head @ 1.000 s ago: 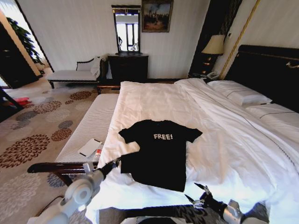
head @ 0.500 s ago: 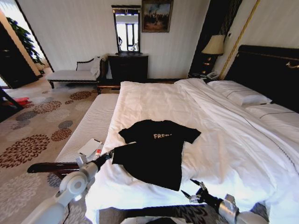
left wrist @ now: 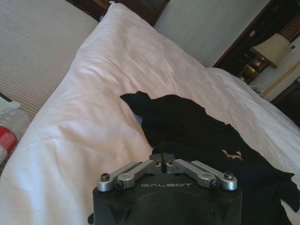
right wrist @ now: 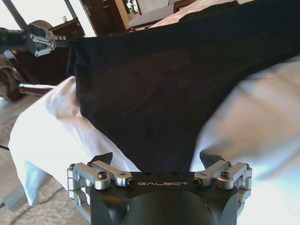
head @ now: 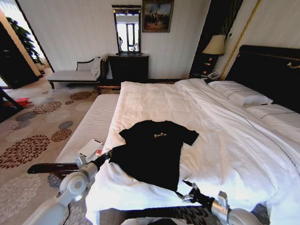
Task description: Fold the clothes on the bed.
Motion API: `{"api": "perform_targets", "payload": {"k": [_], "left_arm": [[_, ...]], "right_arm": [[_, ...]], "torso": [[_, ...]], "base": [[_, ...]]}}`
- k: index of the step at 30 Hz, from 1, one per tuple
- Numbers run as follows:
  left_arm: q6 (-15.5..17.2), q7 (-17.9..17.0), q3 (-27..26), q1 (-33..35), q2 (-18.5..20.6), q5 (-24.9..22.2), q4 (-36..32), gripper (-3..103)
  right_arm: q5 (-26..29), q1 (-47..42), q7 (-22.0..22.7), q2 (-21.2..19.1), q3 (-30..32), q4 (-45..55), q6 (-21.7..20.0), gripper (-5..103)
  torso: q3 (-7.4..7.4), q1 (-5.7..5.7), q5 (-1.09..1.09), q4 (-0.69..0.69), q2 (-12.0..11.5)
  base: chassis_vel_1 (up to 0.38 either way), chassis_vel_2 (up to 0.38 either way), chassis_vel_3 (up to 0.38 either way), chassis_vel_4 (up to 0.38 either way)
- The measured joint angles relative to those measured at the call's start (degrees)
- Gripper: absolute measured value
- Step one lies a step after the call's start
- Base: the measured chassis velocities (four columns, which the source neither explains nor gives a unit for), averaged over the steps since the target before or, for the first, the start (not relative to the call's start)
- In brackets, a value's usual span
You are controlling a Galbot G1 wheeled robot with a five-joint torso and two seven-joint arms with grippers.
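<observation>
The clothes, one black T-shirt (head: 152, 150), lie rumpled on the white bed (head: 225, 140), with the white chest lettering (head: 160, 135) creased and partly hidden. My left gripper (head: 108, 154) is shut on the shirt's lower left hem corner, and its fingers meet on black fabric (left wrist: 187, 122) in the left wrist view (left wrist: 163, 161). My right gripper (head: 183, 191) is open at the lower right hem corner. In the right wrist view its fingers (right wrist: 157, 159) stand wide apart on either side of the hem (right wrist: 154, 103), with the left gripper (right wrist: 47, 40) beyond it.
A white-cushioned bench (head: 89, 126) runs along the bed's left side and carries a notepad (head: 90, 147) and a bottle (left wrist: 4, 138). Pillows (head: 239, 96) and the dark headboard (head: 267, 70) are at the right. Patterned carpet (head: 33, 136) lies to the left.
The left gripper has dragged the shirt's lower left corner up and leftward, creasing the lettering. The right gripper has moved left and up to the lower right hem.
</observation>
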Motion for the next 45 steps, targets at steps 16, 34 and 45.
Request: {"api": "perform_targets", "payload": {"k": [16,34,45], "left_arm": [[-0.01,-0.28,1.48,1.54,0.39,1.47,-1.88,0],[-0.02,0.14,1.78,3.10,0.21,3.09,-2.05,0],[-0.03,0.08,1.98,5.43,1.08,4.41,-3.93,0]], "right_arm": [[3.59,5.34,0.94,-0.51,-4.57,-2.48,-1.11,57],[3.56,2.91,1.48,-1.04,-1.65,-1.17,-1.03,1],[2.95,-5.44,-0.38,-2.58,7.81,0.88,-0.61,0]], "torso": [[-0.01,0.00,0.00,0.00,0.00],[0.00,0.00,0.00,0.00,0.00],[0.00,0.00,0.00,0.00,0.00]], "base": [[0.000,0.000,0.000,0.000],[0.000,0.000,0.000,0.000],[0.000,0.000,0.000,0.000]]}}
